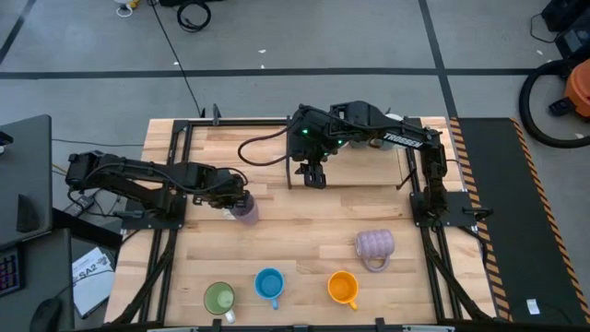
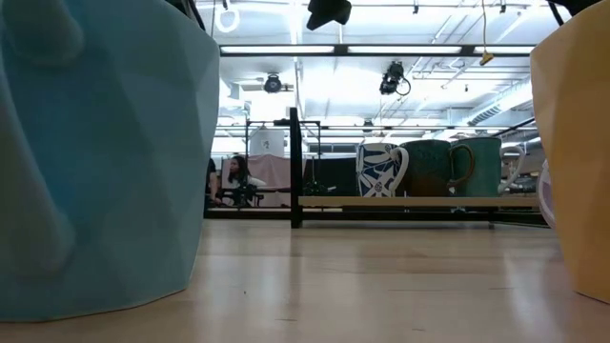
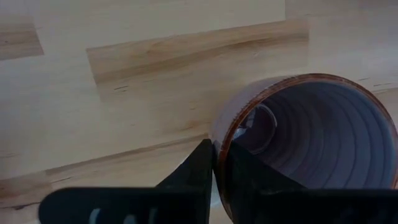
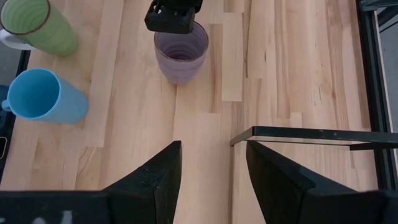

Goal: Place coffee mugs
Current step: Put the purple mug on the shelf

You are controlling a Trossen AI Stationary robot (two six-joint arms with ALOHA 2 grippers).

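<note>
The left gripper pinches the rim of the small lilac mug standing on the table's left side, the right gripper hangs open, so next I think it lifts the mug away.

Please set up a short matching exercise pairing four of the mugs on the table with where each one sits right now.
Things:
1. small lilac mug
2. ribbed lavender mug
3. green mug
4. orange mug

Places:
A. leftmost in the front row of three
B. lying on its side, right of centre
C. rim held by the left claw
D. rightmost in the front row, right of the blue mug

Pairs: 1-C, 2-B, 3-A, 4-D
</note>
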